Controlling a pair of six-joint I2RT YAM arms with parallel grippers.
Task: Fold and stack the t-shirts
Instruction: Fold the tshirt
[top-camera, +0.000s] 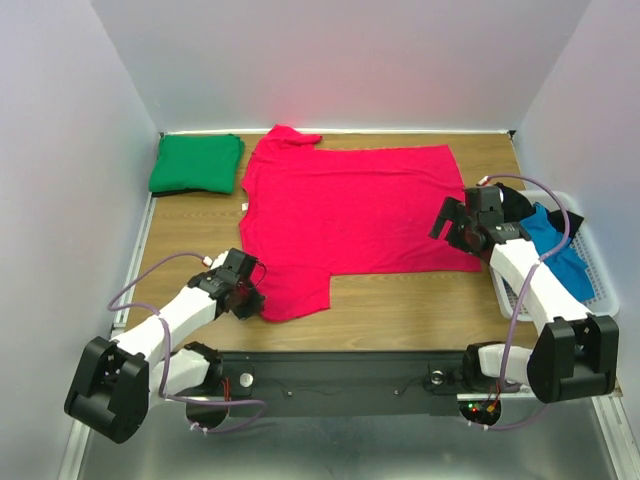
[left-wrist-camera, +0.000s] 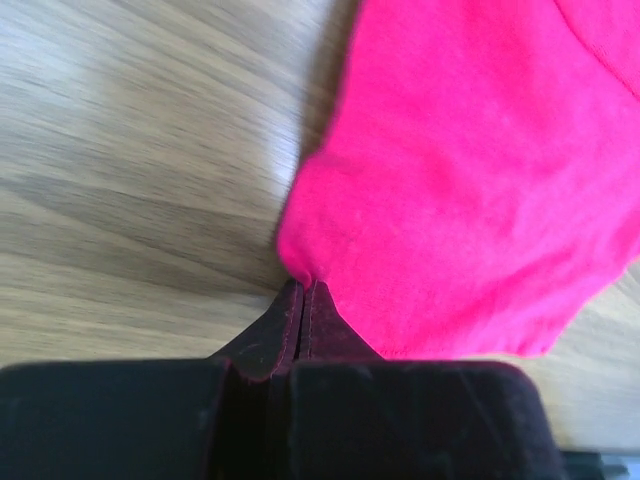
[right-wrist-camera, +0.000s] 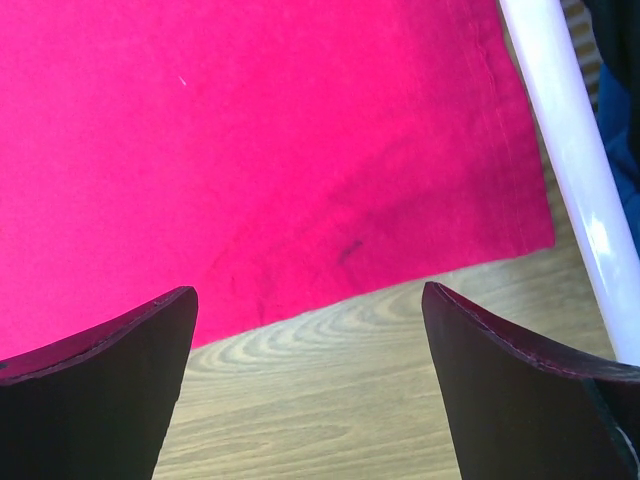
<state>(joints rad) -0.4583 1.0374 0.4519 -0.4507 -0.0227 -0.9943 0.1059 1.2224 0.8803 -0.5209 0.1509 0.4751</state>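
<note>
Pinching red t-shirt (top-camera: 350, 205) sleeve edge, L gripper (left-wrist-camera: 303, 295) is clamped tight; R gripper (right-wrist-camera: 308, 298) hangs w/ fingers apart over hem. Shirt lies flat on table (top-camera: 400, 300); green t-shirt (top-camera: 196, 163) folded far-left.

red shirt (top-camera: 350, 210) spread flat, green shirt (top-camera: 196, 163) folded

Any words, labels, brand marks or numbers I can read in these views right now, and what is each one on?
No text is readable in any view.
Small white speck, possibly a tag, at the edge of the red t-shirt: too small to read.
The green t-shirt and the white basket: no print visible.
</note>
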